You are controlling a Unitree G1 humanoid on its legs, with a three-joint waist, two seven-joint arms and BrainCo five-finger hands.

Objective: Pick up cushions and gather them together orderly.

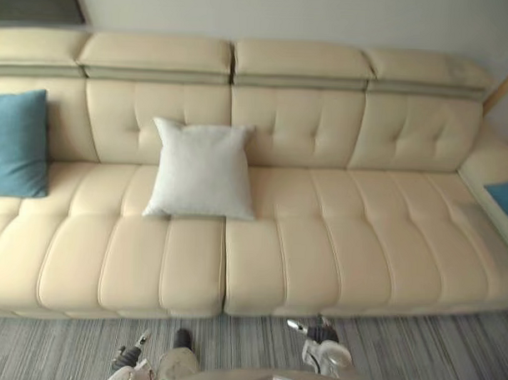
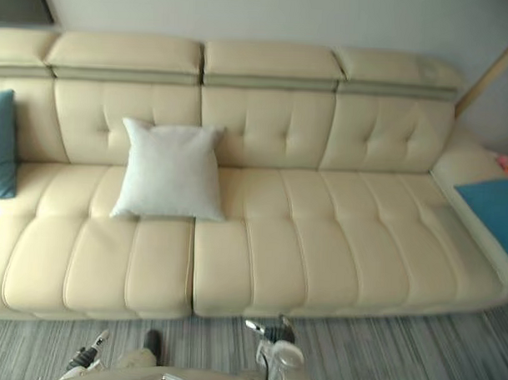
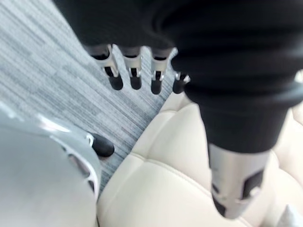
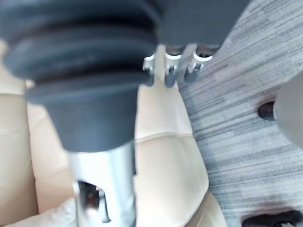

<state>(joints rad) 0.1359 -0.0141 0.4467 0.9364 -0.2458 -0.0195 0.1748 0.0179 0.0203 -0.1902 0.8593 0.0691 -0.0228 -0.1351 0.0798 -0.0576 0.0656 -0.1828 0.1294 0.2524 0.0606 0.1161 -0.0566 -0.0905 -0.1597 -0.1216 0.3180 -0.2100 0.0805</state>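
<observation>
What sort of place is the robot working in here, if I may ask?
Probably a living room: a long cream sofa, a white cushion and two blue cushions on it, grey striped carpet below.

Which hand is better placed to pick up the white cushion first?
The left, probably. The white cushion leans on the backrest of the sofa, mostly left of its middle seam, nearer the left hand than the right hand. Both hands hang low over the carpet, holding nothing.

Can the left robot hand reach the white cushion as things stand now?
Probably not yet: the left robot hand hangs low before the sofa, the white cushion leans at the backrest. Nothing blocks it.
</observation>
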